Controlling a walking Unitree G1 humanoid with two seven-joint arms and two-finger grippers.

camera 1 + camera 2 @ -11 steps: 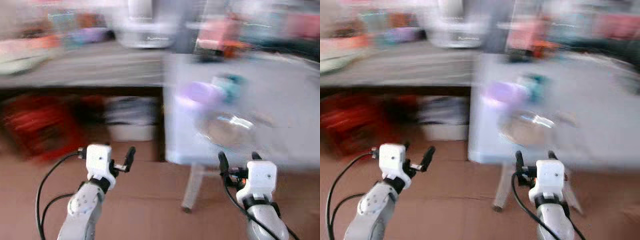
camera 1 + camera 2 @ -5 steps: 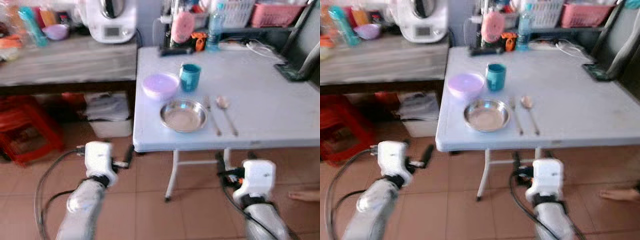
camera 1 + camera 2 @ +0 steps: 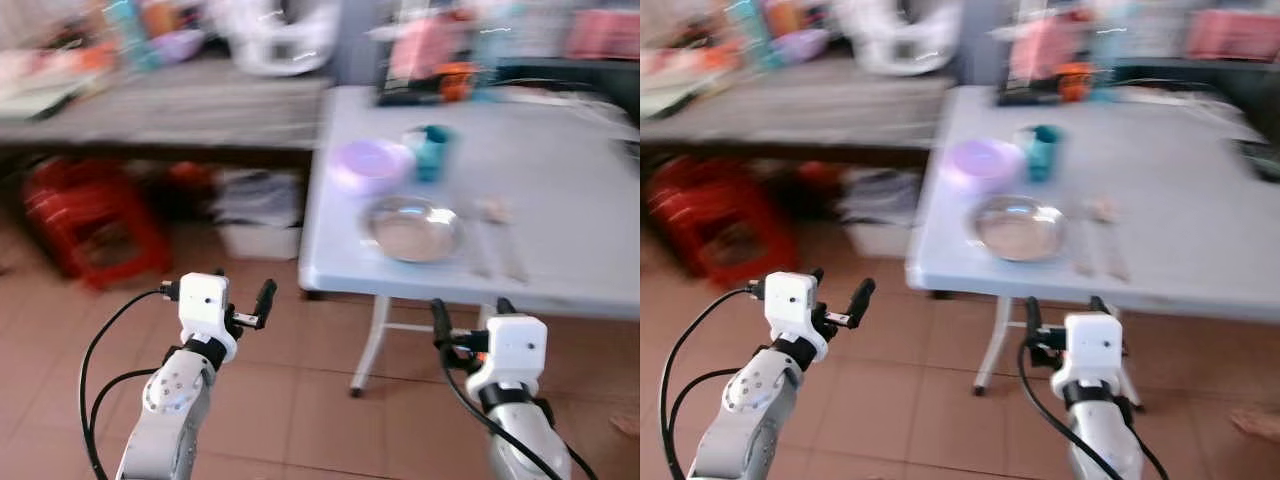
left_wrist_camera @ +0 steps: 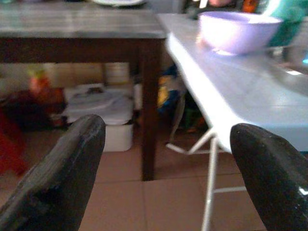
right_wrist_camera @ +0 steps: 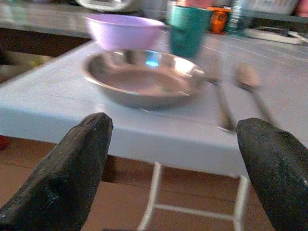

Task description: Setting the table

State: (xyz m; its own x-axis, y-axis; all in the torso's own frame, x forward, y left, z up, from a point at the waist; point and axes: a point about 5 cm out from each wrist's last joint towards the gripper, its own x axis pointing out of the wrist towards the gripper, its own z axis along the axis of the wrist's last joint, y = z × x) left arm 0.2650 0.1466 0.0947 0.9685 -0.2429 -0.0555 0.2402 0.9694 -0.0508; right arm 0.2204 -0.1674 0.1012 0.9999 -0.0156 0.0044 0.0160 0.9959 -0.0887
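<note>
Swung left since a half-second ago, shifting the white worktop (image 3: 560, 270) rightward in view. Steel plate (image 3: 412, 229), lilac bowl (image 3: 371, 164), teal cup (image 3: 431, 152), cutlery (image 3: 497, 246) laid together. Left pincer (image 3: 240, 306), right pincer (image 3: 470, 318): wide, empty, short of the near edge. Setting looks almost complete.

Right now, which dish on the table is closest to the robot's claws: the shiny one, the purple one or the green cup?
The shiny metal plate, at the table's near edge. The purple bowl and the green cup stand behind it.
</note>
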